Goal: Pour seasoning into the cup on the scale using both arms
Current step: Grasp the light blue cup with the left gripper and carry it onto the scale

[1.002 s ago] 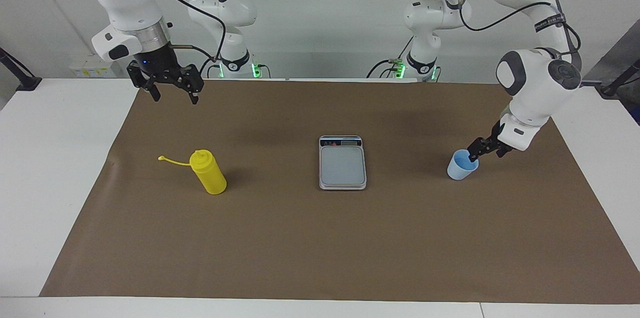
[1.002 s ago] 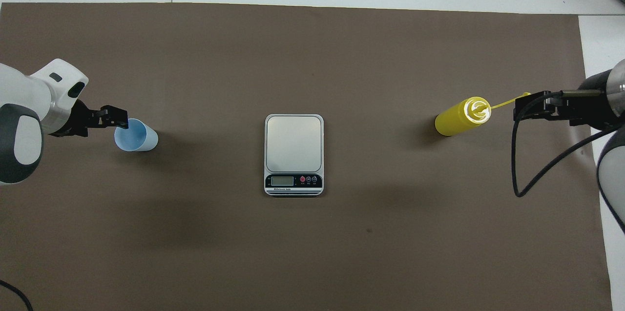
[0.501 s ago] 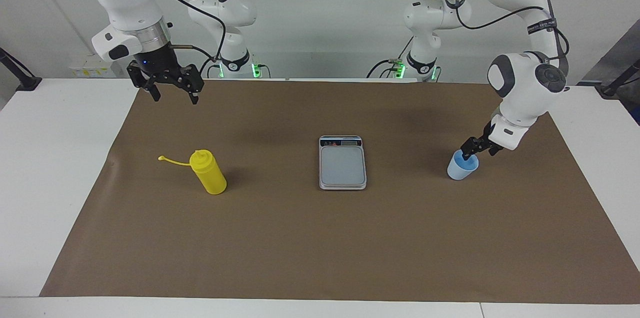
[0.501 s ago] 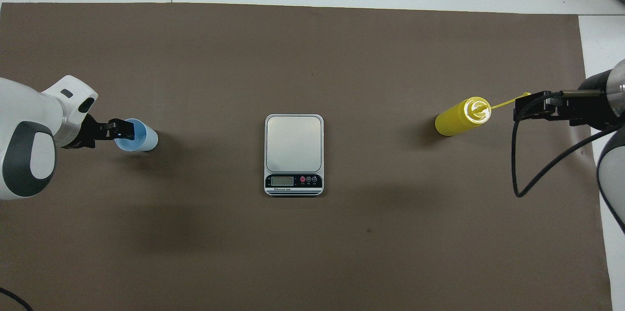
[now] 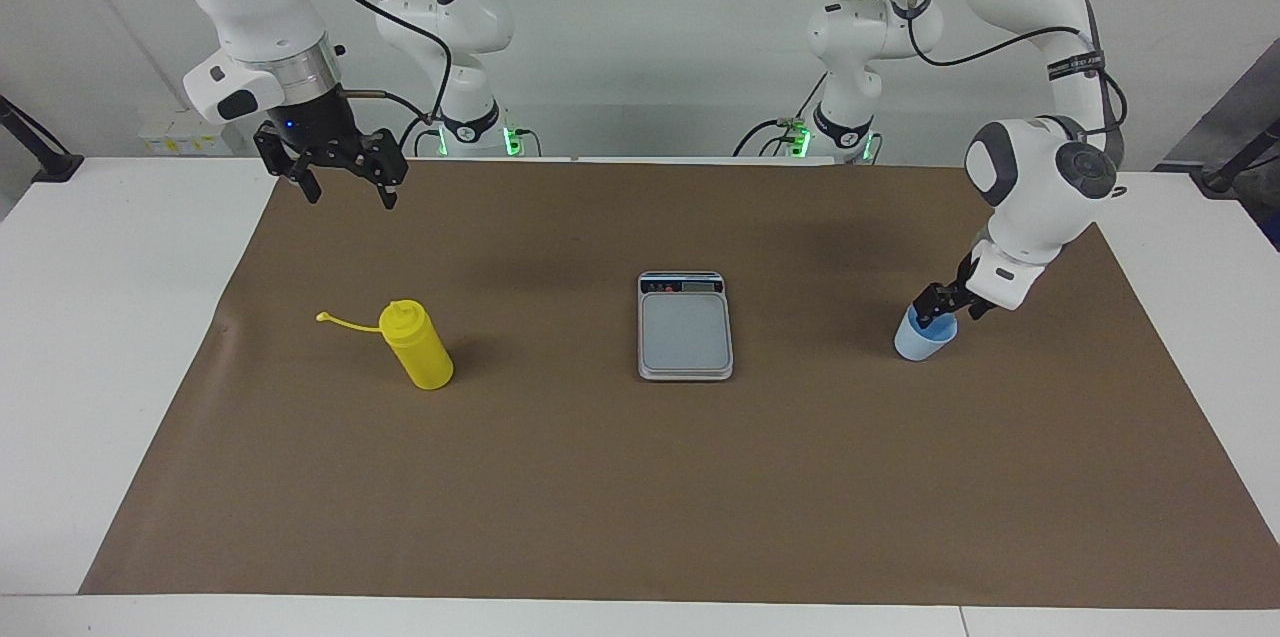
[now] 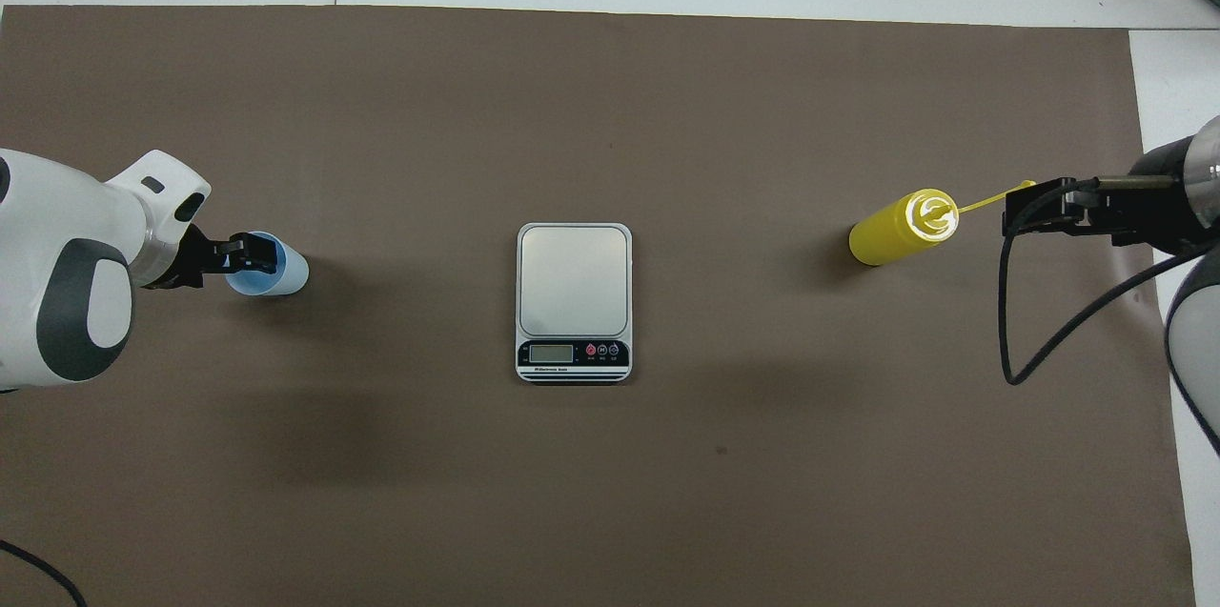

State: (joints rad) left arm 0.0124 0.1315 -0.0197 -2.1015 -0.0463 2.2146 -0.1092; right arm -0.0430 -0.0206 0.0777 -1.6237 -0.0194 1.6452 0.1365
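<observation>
Left hand has closed in over the cup rim, grip unreadable; right hand waits, fingers apart.

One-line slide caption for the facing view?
Left gripper at pale blue plastic cup; right gripper waits above yellow squeeze bottle.

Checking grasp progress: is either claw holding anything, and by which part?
Cannot tell: left claw sits at the small pale blue plastic cup rim. Right claw holds nothing.

White table, brown mat covering its middle
</observation>
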